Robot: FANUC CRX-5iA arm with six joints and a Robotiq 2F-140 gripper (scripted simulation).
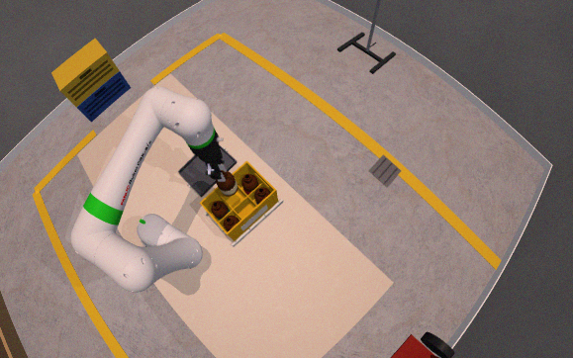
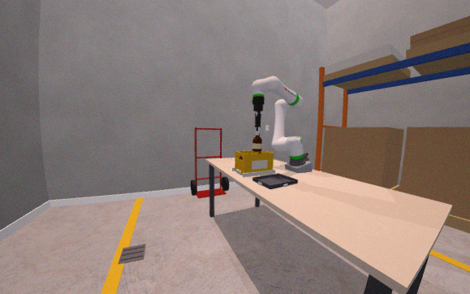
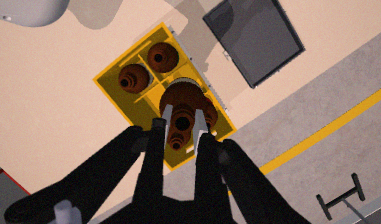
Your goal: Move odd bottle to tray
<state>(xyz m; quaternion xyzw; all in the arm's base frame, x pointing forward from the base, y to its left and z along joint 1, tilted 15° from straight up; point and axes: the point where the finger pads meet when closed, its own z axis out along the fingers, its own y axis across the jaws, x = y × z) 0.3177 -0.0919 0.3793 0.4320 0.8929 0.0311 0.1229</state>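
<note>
My gripper (image 3: 182, 117) is shut on the neck of a brown bottle (image 3: 182, 102) and holds it upright, lifted so that its body stands above the rim of the yellow crate (image 1: 239, 200). It also shows in the exterior view (image 2: 257, 143), clear of the crate (image 2: 254, 161). Several other brown bottles stand in the crate's cells, two of them (image 3: 133, 78) (image 3: 162, 56) plain in the wrist view, others partly hidden under the held bottle. The dark tray (image 3: 253, 37) lies flat on the table beside the crate; it also shows in the exterior view (image 2: 275, 180).
The arm's base (image 2: 297, 161) stands on the table behind the crate. A red hand truck (image 2: 208, 162) stands on the floor beyond the table end. Shelving with cardboard boxes (image 2: 404, 122) is at the right.
</note>
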